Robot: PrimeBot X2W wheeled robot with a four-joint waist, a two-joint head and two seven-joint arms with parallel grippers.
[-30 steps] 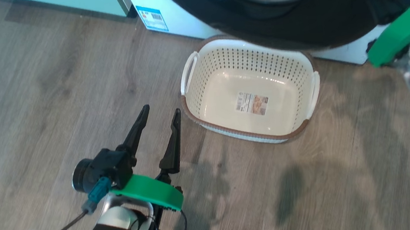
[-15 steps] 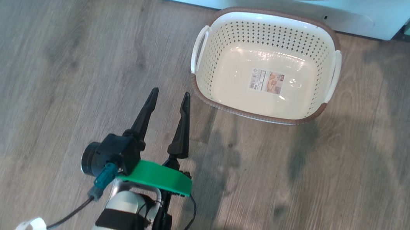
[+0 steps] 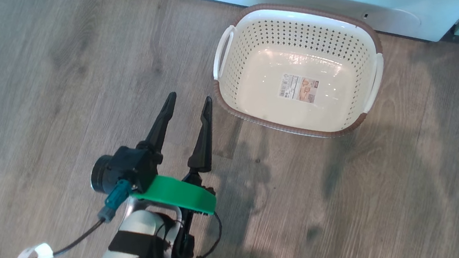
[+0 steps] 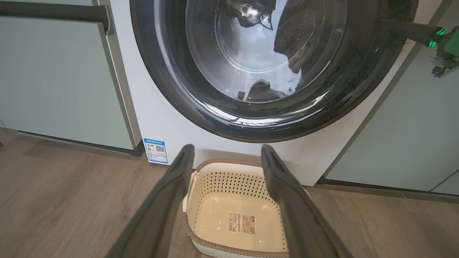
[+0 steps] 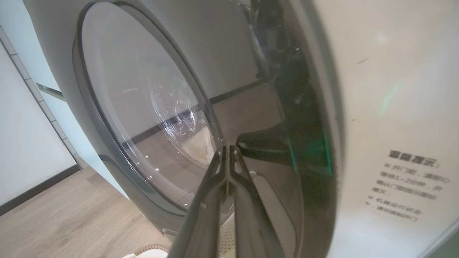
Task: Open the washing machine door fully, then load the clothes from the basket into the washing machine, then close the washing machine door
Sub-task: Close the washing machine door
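- The washing machine (image 4: 150,118) carries a blue-edged sticker (image 4: 156,151) with a QR code, below and left of the washing machine door (image 4: 265,71); its print is too small to read.
- Below the door, the basket (image 4: 229,182) has a barcode label (image 4: 242,223) on its floor, also unreadable.
- Beside the door, grey Chinese characters (image 5: 408,186) on the white front form a heading and six lines, all blurred.
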